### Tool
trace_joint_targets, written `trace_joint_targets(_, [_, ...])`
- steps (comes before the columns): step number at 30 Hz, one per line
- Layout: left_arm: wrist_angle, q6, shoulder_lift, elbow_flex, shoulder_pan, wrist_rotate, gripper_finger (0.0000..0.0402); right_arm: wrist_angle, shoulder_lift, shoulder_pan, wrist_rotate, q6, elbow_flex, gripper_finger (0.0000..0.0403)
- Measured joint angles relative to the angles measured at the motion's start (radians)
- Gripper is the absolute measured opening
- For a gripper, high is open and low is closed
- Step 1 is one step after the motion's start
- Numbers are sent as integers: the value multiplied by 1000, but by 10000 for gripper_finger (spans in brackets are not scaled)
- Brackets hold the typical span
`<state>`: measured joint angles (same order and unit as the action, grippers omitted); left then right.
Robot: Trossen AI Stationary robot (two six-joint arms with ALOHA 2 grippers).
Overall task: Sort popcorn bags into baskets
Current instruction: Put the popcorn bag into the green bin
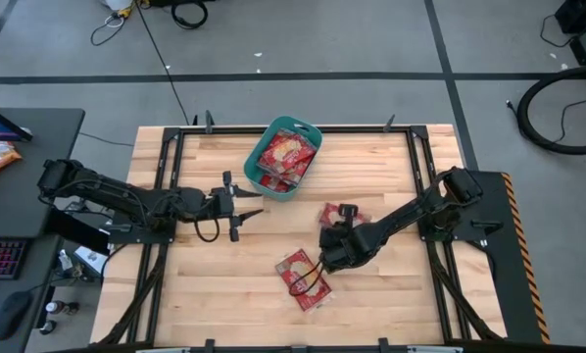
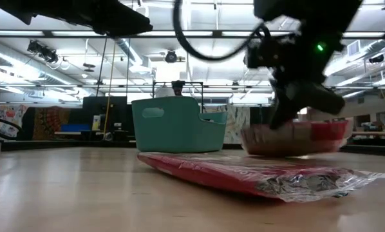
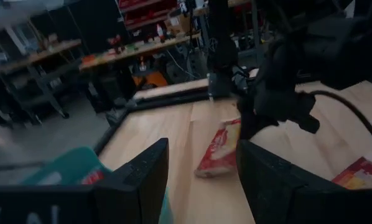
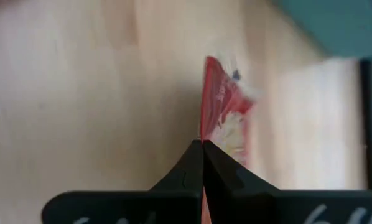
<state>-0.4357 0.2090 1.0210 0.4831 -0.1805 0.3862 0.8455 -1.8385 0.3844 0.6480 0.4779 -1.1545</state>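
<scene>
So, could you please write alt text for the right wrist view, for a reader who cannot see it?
The right gripper pinches the edge of a red popcorn bag, its two dark fingers closed together, above the light wooden table. A corner of the teal basket shows beyond the bag.

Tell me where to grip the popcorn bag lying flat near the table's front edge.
Probably its crimped end seam, pinched from above: the bag lies flat on the table, so only that thin seam gives the gripper an edge to close on.
</scene>
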Motion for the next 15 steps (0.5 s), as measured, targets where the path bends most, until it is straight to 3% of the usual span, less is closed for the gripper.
trace_joint_targets(15, [127,-378,0,0,-1,0,192,131,2,-129,286,-404,-250,4])
